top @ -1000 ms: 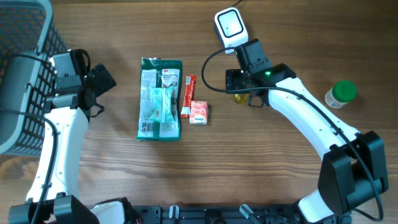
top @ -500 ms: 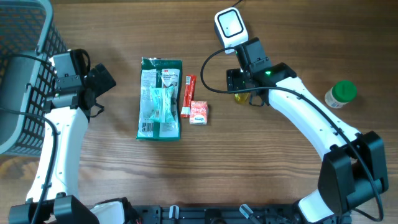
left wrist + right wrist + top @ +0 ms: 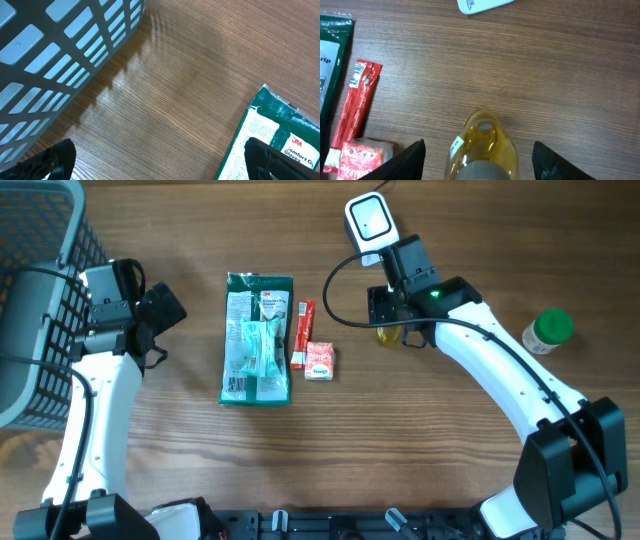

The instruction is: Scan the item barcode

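The right hand (image 3: 478,150) hangs partly open over the small yellow bottle (image 3: 481,137), which stands on the table (image 3: 560,75) between its fingers (image 3: 409,159), untouched on either side, near the white scanner (image 3: 368,222). The left hand (image 3: 159,152) gapes wide, empty, between basket (image 3: 45,60) and glove packet (image 3: 280,140).

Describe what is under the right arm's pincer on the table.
A small clear yellow bottle stands on the wooden table, between the fingers of the open right pincer. From overhead the pincer covers most of it, hiding its top.
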`<state>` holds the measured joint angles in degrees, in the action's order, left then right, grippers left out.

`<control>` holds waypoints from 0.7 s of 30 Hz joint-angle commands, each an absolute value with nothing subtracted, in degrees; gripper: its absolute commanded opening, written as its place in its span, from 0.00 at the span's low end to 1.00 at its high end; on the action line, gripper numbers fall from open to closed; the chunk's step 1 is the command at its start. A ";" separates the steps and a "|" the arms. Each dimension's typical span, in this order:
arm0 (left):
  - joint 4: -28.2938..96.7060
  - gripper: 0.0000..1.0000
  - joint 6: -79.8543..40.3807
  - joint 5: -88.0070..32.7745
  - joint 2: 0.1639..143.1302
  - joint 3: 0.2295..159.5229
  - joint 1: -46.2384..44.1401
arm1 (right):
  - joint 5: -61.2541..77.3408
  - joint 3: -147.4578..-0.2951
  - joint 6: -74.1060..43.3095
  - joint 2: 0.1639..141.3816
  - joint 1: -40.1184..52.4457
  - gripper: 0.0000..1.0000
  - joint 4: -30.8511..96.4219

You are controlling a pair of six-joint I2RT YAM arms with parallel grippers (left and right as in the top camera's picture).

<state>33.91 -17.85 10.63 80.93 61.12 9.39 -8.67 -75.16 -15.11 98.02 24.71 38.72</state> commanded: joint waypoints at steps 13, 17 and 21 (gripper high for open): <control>33.89 1.00 -16.93 10.35 80.68 61.93 9.65 | -9.04 -76.38 -15.20 99.18 24.71 0.62 39.97; 33.89 1.00 -16.93 10.35 80.68 61.93 9.65 | -9.02 -76.20 -15.33 99.24 24.71 0.62 39.94; 33.89 1.00 -16.93 10.35 80.68 61.93 9.65 | -9.02 -75.02 -15.73 99.24 24.69 0.62 39.88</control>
<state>33.91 -17.85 10.63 80.93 61.12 9.39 -8.64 -75.16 -15.14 98.37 24.71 39.81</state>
